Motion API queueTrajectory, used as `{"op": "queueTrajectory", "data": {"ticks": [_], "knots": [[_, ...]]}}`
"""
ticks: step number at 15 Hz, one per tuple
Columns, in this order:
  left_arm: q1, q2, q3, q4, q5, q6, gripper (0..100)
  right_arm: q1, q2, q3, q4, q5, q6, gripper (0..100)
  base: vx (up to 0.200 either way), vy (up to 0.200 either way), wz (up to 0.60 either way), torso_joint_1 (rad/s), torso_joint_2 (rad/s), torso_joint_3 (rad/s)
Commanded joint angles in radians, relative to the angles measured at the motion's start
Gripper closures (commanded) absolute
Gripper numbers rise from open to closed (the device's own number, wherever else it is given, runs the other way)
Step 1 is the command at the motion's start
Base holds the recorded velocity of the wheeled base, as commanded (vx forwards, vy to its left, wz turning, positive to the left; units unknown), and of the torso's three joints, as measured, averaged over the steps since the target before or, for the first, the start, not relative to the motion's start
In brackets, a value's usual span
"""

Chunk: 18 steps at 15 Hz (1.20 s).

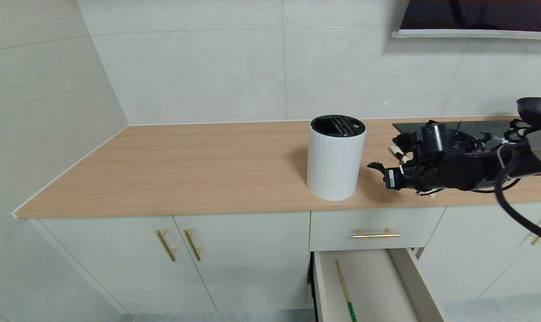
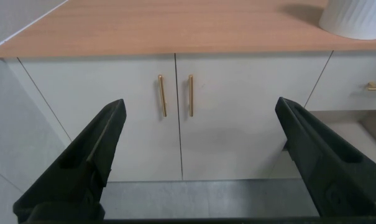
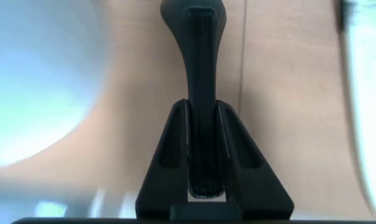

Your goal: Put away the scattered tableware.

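Down and left of the holder (image 1: 336, 157): left gripper (image 2: 199, 107), fingers (image 2: 100, 143) spread wide, facing the cabinet doors (image 2: 175, 112). Below the holder, slightly right: open drawer (image 1: 378, 286), chopsticks (image 1: 342, 281) lying lengthwise on its floor. Just right of the holder, over the counter (image 1: 185, 170): right gripper (image 3: 201, 107), fingers (image 3: 169, 149) clamped on a black utensil (image 3: 197, 50). Handle pinned between both fingers, end jutting past the fingertips toward the holder, not touching it. Farther right of the holder: hob (image 1: 467, 127).
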Motion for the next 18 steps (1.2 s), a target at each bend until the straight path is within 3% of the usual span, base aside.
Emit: {"op": "queueTrajectory", "data": {"ticks": [1, 5, 11, 14, 18], "knots": [[0.000, 0.000, 0.000, -0.001, 0.000, -0.001, 0, 0.080, -0.210, 0.116, 0.068, -0.045, 0.042, 100, 0.000, 0.000, 0.00, 0.000, 0.00, 0.000], [0.000, 0.000, 0.000, -0.001, 0.000, -0.001, 0, 0.137, -0.405, 0.300, 0.058, -0.105, 0.097, 100, 0.000, 0.000, 0.00, 0.000, 0.00, 0.000], [0.000, 0.000, 0.000, -0.001, 0.000, -0.001, 0, 0.133, -0.552, 0.616, -0.001, -0.100, 0.125, 100, 0.000, 0.000, 0.00, 0.000, 0.00, 0.000], [0.000, 0.000, 0.000, -0.001, 0.000, -0.001, 0, 0.133, -0.557, 0.675, -0.091, -0.094, 0.126, 100, 0.000, 0.000, 0.00, 0.000, 0.00, 0.000], [0.000, 0.000, 0.000, -0.001, 0.000, -0.001, 0, 0.137, -0.537, 0.695, -0.100, -0.094, 0.126, 100, 0.000, 0.000, 0.00, 0.000, 0.00, 0.000]]}}
